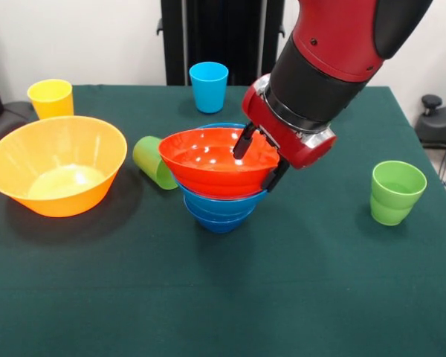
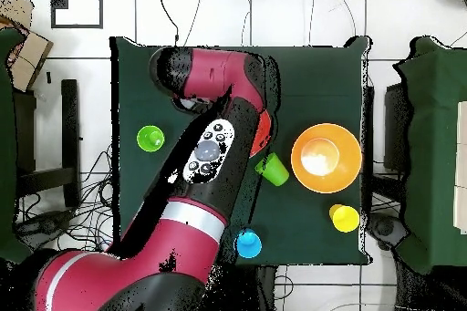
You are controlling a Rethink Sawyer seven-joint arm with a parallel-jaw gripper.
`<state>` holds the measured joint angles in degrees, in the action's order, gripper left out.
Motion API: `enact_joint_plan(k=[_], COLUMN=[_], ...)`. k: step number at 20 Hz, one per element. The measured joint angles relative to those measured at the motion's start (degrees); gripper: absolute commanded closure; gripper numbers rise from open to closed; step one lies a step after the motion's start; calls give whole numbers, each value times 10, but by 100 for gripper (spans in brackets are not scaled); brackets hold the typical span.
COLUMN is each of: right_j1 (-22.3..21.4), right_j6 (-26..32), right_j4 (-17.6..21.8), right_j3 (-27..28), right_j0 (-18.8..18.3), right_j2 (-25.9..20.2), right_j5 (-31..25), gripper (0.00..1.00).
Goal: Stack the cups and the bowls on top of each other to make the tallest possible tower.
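We see the end effector (image 1: 257, 159) open at the rim of the glossy orange-red flared plastic bowl (image 1: 208, 160), which tops the nested blue bowls (image 1: 219, 208) below it.

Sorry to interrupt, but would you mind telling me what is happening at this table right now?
The red and black arm has its pincer at the rim of the orange-red bowl, which sits atop nested blue bowls as a short tower. The big yellow-orange bowl stands apart. One green cup lies tipped beside the tower; the other green cup, the yellow cup and the blue cup stand unstacked.
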<state>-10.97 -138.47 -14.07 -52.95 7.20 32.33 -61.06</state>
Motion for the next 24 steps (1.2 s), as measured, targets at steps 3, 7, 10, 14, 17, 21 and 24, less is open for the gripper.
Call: enact_joint_plan(k=[3,7,10,14,17,21,24], right_j1=[0,0,0,0,-1,-1,-1], right_j6=[0,0,0,0,0,0,0], right_j4=[0,0,-2,-5,-6,-6,-6], right_j3=[20,43,78,105,134,163,195], right_j0=[-5,-12,-23,-33,-41,-47,-50], right_j2=[3,6,12,16,24,34,48], right_j5=[-24,-53,-96,-126,-158,-192,-231], gripper=[0,0,0,0,0,0,0])
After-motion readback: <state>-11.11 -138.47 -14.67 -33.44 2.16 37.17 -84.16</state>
